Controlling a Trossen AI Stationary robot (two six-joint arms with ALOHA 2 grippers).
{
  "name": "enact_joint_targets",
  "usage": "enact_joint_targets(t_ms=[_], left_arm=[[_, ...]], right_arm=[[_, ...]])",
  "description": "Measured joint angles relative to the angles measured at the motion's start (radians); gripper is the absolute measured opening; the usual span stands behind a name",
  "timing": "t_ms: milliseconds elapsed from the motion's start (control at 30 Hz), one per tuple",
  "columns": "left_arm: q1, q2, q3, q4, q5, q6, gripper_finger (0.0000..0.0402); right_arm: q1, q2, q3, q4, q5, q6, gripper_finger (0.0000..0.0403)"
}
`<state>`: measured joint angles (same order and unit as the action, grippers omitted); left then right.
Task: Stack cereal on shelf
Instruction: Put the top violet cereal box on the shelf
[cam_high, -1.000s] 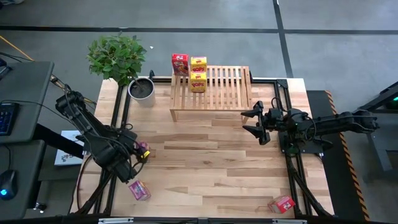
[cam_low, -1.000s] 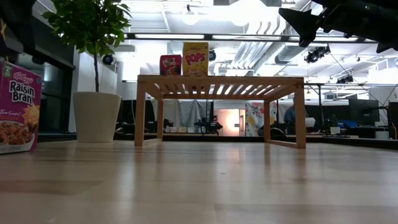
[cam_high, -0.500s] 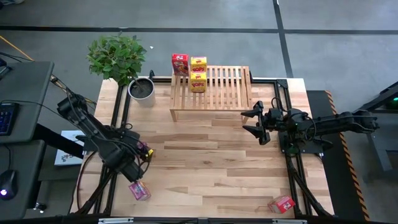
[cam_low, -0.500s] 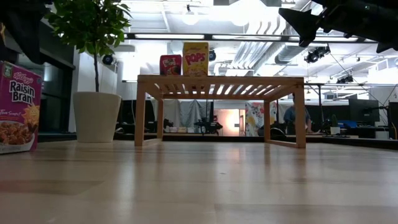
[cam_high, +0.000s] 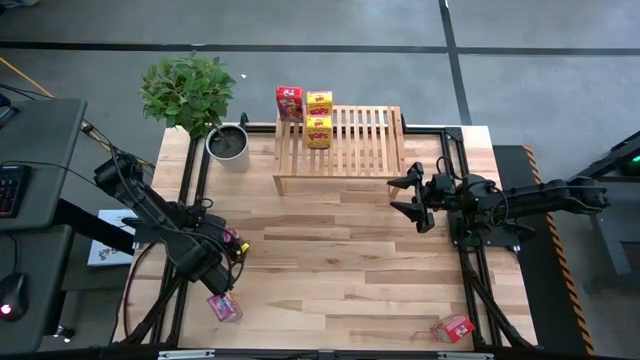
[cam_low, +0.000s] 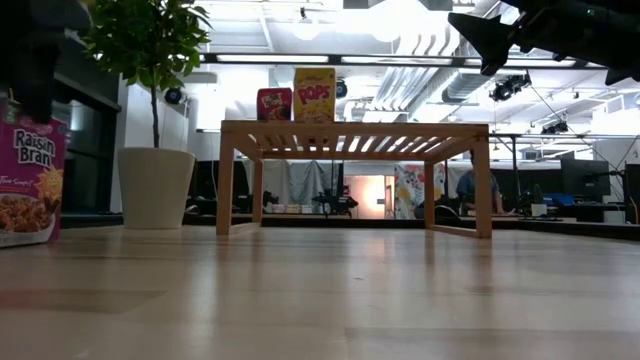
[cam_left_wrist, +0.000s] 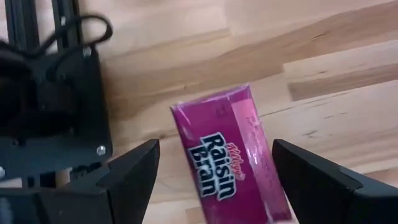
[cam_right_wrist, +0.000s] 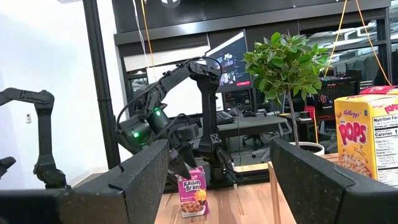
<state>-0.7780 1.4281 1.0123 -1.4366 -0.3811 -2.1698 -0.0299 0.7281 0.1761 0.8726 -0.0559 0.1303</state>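
Raisin Bran box (cam_left_wrist: 231, 155) between left tool (cam_left_wrist: 214, 180) fingers

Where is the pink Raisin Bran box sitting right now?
In the high view the pink Raisin Bran cardboard box stands near the table's front left corner, just below the left tool, whose open fingers straddle it in the left wrist view.

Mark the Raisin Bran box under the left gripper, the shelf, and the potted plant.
Raisin Bran box (cam_left_wrist: 227, 158), left wrist view, printed purple face.
Shelf (cam_high: 365, 140), high view, bare slats of its top.
Potted plant (cam_high: 186, 90), high view, leaves.
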Motion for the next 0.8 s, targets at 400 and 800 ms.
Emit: enact_joint_targets(t_ms=[400,800], left_arm=[[0.006,-0.02,-0.1,0.165,-0.021,0.025,0.0301],[0.006,-0.032,-0.086,0.145,-0.017,0.068,0.0204]], right_arm=[[0.0,0.0,0.0,0.0,0.0,0.0,0.0272],[0.0,0.0,0.0,0.0,0.0,0.0,0.0272]])
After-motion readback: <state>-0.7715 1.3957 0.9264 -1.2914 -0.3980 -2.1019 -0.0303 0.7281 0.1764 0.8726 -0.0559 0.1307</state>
